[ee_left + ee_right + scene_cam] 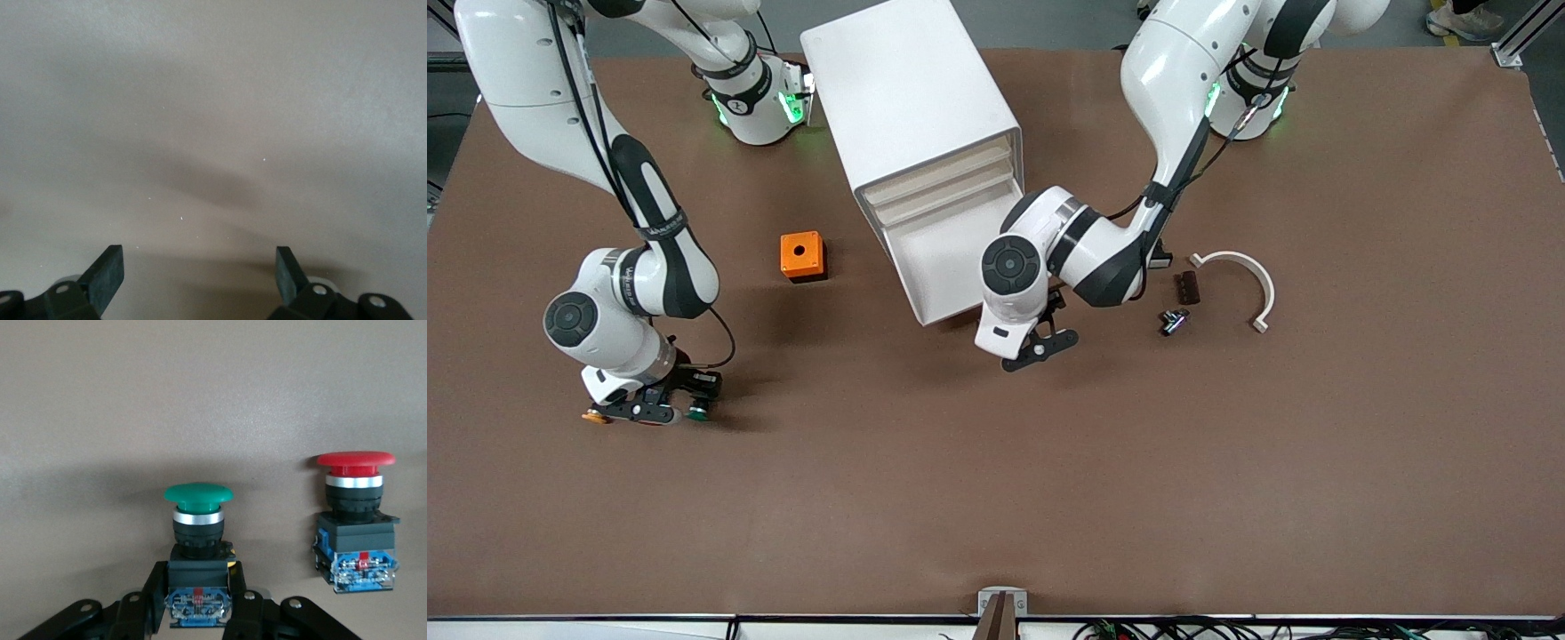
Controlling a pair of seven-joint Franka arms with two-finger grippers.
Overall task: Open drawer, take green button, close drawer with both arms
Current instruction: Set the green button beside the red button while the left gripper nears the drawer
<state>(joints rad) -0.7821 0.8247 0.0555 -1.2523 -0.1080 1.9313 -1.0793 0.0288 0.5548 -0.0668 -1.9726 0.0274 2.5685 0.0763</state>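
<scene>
1. Right wrist view shows the button (198, 520), green cap over a black blocky body, with the right end effector (197, 603) pinching that body from both sides. The grip sits low on the block, probably because the flat faces give the pads something square to bear on while the round cap stays free.

2. Beside it stands a red-capped button (355, 520), apart from the green one and untouched. In the front view the green cap (697, 411) shows low at the tabletop (996, 498), toward the right arm's end, with an orange cap (593, 416) just past the end effector's other flank. Whether the held button rests on the surface or hangs just above it I cannot tell.

3. An orange box (802, 255) sits between the right arm and the white drawer cabinet (911, 116), farther from the front camera than the buttons.

4. The cabinet's lowest drawer (943, 267) is pulled out and looks empty, which fits a button already taken; closing seems to be the step left.

5. The left end effector (1040, 347) hovers with its fingers (105, 275) spread and nothing between them, over bare tabletop just in front of the open drawer, seemingly placed to push its front shut.

6. Toward the left arm's end lie a curved white piece (1253, 265), a small dark block (1187, 286) and a small metallic part (1174, 321), all apart from the work.
</scene>
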